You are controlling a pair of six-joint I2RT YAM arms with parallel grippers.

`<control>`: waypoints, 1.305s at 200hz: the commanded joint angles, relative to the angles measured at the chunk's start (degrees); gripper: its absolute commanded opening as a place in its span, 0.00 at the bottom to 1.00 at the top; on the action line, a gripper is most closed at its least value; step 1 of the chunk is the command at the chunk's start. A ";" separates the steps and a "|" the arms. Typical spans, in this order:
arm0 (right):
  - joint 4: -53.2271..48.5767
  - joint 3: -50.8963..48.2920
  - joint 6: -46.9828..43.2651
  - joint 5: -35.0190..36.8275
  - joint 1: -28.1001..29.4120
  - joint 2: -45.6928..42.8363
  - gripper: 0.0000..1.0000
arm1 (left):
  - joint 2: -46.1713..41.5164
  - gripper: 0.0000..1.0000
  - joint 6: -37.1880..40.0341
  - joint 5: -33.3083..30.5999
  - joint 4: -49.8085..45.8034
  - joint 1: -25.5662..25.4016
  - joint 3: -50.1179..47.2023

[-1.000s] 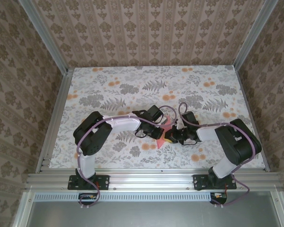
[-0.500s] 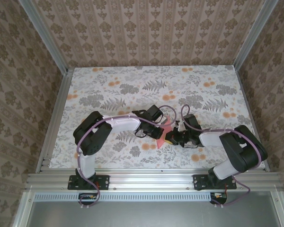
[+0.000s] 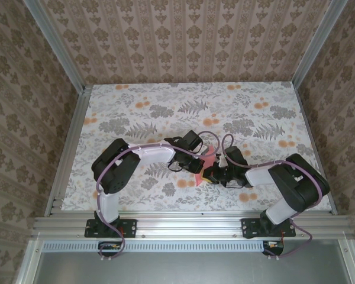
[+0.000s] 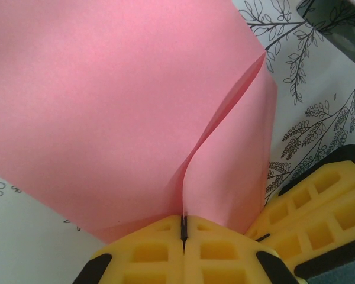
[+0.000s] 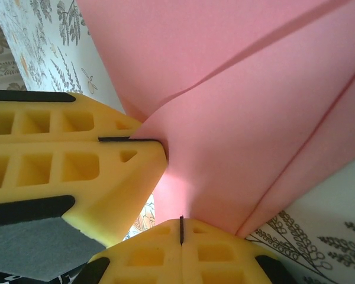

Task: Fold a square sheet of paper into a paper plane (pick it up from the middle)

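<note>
So both arms are meeting over the near middle of the table (image 3: 136, 112), and the pink sheet of paper (image 4: 106, 106) is lying on the table, pinched between them. The left gripper (image 4: 183, 235) is clamping tight on an edge where two layers come together, and the right gripper (image 5: 181, 232) is biting down on a spot just beside it. I'm guessing we're midway: some folds are in, but it isn't looking like a pointed dart yet, so the wing folds are probably left.
</note>
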 commanded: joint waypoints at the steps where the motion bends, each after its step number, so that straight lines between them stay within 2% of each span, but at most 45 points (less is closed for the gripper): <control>1: 0.58 -1.76 1.67 2.77 0.29 0.95 0.07 | 2.58 0.05 -1.16 -1.03 -0.94 0.51 -1.84; 40: -2.07 -1.30 2.24 2.01 1.59 -5.89 0.08 | 2.81 0.04 -1.05 -1.14 -1.07 0.75 -1.89; 64: -2.67 -1.85 2.68 3.36 2.40 -7.04 0.08 | 3.02 0.04 -1.10 -0.80 -1.03 0.99 -1.62; 104: 0.97 -1.63 4.17 4.41 4.14 -3.30 0.08 | 3.19 0.04 -1.23 -0.27 -0.73 1.05 -1.69; 155: 12.77 -3.38 7.45 3.63 4.42 6.13 0.08 | 3.80 0.04 -1.32 0.04 -0.47 1.26 -1.74; 175: 15.21 -4.45 8.91 3.86 4.42 6.41 0.08 | 3.81 0.04 -1.36 -0.01 -0.46 1.28 -2.04; 237: -4.84 -2.52 3.27 9.53 6.37 -7.82 0.08 | 3.14 0.04 -1.77 -0.27 -0.67 1.62 -2.28; 261: -7.79 -1.65 2.21 10.70 7.44 -9.58 0.08 | 3.26 0.04 -2.12 0.06 -0.35 1.94 -2.04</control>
